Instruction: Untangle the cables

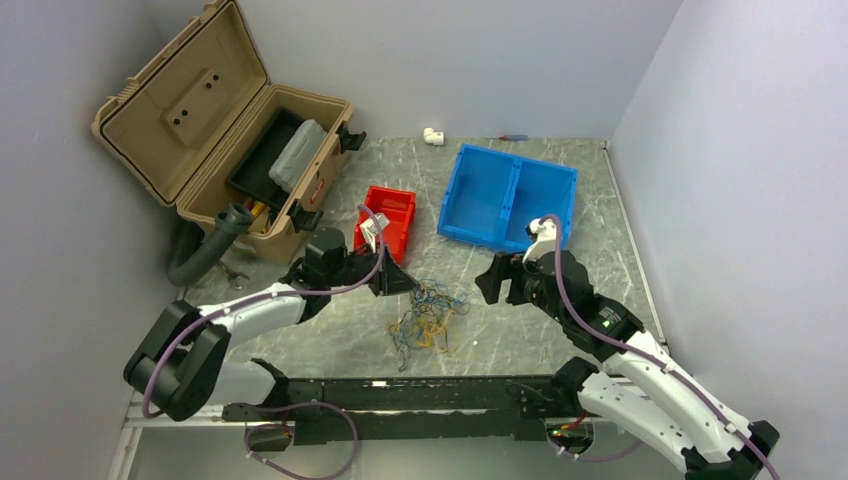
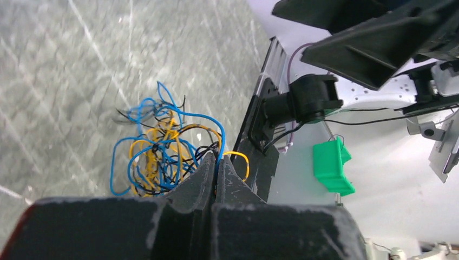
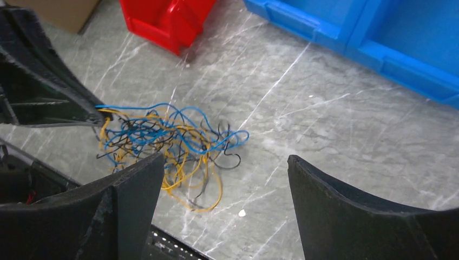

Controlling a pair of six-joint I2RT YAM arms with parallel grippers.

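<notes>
The cables point(image 1: 428, 318) lie in a loose tangle of blue, yellow-orange and black wires on the marble table, between the two arms. My left gripper point(image 1: 405, 283) is at the tangle's upper left edge. In the left wrist view it point(image 2: 215, 162) is shut on a blue cable point(image 2: 178, 116), with a yellow strand beside the jaws. The rest of the tangle point(image 2: 154, 157) hangs ahead of the fingers. My right gripper point(image 1: 495, 280) is open and empty, right of the tangle. In the right wrist view it point(image 3: 224, 160) hovers above the table, with the cables point(image 3: 173, 135) ahead to the left and the left gripper point(image 3: 48, 97) touching them.
An open tan toolbox point(image 1: 230, 150) stands at the back left, with a grey hose point(image 1: 205, 250) in front of it. A red bin point(image 1: 390, 215) and a blue divided bin point(image 1: 510, 195) sit behind the tangle. A black rail point(image 1: 400, 395) runs along the near edge.
</notes>
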